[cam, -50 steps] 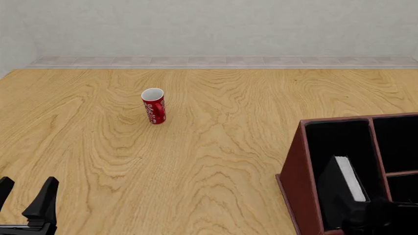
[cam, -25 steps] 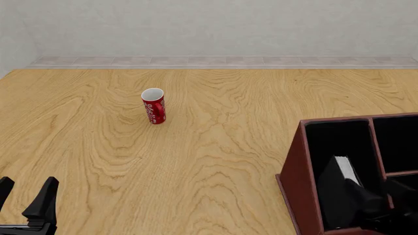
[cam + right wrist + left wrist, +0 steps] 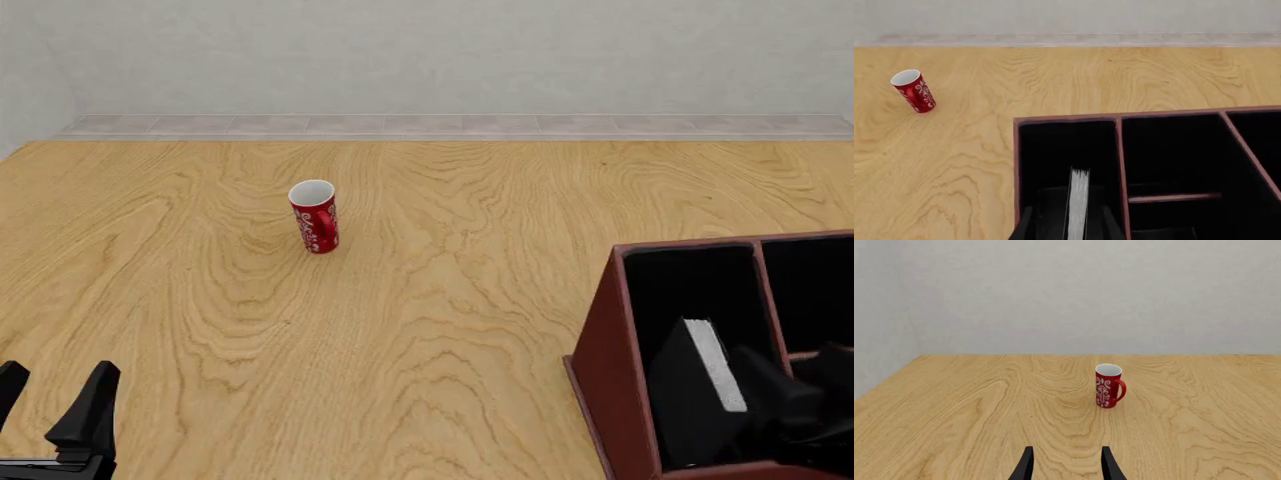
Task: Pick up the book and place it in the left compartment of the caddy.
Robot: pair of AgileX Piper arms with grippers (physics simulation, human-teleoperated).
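Inside the long black-lined left compartment (image 3: pixel 1066 150) of the dark reddish-brown wooden caddy (image 3: pixel 603 375), the thin black-covered book (image 3: pixel 1078 202) stands on edge, its white page edge up. Both right gripper (image 3: pixel 1065 229) fingers are parted above it, clear of its covers. Near the table's front-left corner, the left gripper (image 3: pixel 1065 465) is parted and empty above the wood-grain table (image 3: pixel 441 300), well apart from the red patterned mug (image 3: pixel 314 216).
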